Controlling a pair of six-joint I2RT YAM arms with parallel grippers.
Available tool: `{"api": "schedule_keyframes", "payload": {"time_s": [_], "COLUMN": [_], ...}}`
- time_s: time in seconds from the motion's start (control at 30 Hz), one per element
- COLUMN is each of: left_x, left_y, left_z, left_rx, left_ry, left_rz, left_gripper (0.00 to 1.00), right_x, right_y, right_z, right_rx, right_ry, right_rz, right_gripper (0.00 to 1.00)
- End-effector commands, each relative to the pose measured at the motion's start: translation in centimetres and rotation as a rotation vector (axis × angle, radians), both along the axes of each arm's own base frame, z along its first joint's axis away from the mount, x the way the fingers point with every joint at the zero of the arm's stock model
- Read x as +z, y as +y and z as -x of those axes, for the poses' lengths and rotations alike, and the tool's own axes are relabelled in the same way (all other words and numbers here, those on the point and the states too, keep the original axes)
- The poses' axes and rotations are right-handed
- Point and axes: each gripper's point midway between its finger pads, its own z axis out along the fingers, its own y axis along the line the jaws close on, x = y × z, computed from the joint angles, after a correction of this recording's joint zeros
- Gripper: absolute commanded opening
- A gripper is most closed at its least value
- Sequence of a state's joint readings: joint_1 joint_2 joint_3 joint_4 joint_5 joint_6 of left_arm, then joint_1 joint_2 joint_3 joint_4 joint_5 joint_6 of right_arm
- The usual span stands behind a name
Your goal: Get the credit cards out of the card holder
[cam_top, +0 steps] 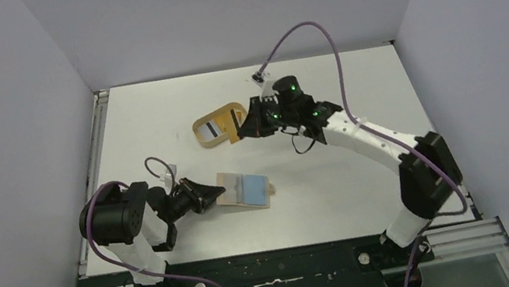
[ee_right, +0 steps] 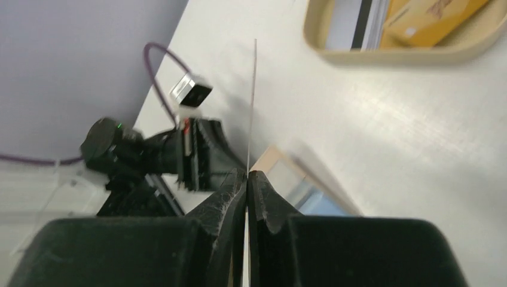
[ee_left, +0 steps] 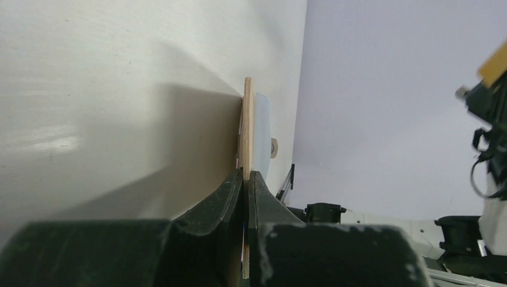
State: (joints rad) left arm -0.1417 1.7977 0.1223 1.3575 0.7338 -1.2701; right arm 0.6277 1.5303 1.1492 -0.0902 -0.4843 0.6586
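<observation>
Partly done: right gripper (cam_top: 245, 124) clutches one card (ee_right: 254, 101) near the tray (ee_right: 382, 58), left gripper (cam_top: 213, 193) clamps the card holder (cam_top: 230, 201), blue card (cam_top: 253, 188) inside.

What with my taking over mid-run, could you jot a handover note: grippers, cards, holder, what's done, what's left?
Left gripper: shut on one edge of the flat tan leather-like card holder, which is open, with that edge raised off the table.
Right gripper: shut on a thin card, seen edge-on, close to the oval tan wooden tray.
Done: the tray holds at least a black-striped pale card and a yellow card.
Left: put the held card down, then take the light blue plastic card off the holder.
</observation>
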Motion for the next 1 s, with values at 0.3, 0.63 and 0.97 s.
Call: {"api": "schedule_keyframes", "payload": {"time_s": [0.3, 0.63, 0.97], "left_x": [0.3, -0.8, -1.0], "left_y": [0.5, 0.3, 0.3], "left_z": [1.5, 1.7, 1.4], "left_rx": [-0.008, -0.031, -0.030], "left_ry": [-0.061, -0.036, -0.035], "left_rz": [-0.030, -0.044, -0.046], "left_gripper": [0.00, 0.00, 0.00], "right_x": [-4.8, -8.3, -11.0], "right_y": [1.1, 1.2, 2.4], "right_z": [-13.9, -17.4, -18.1], "right_rx": [0.046, 0.050, 0.054], "right_ry": [-0.011, 0.013, 0.055], "right_rz": [0.259, 0.289, 0.284], "right_gripper": [0.00, 0.00, 0.00]}}
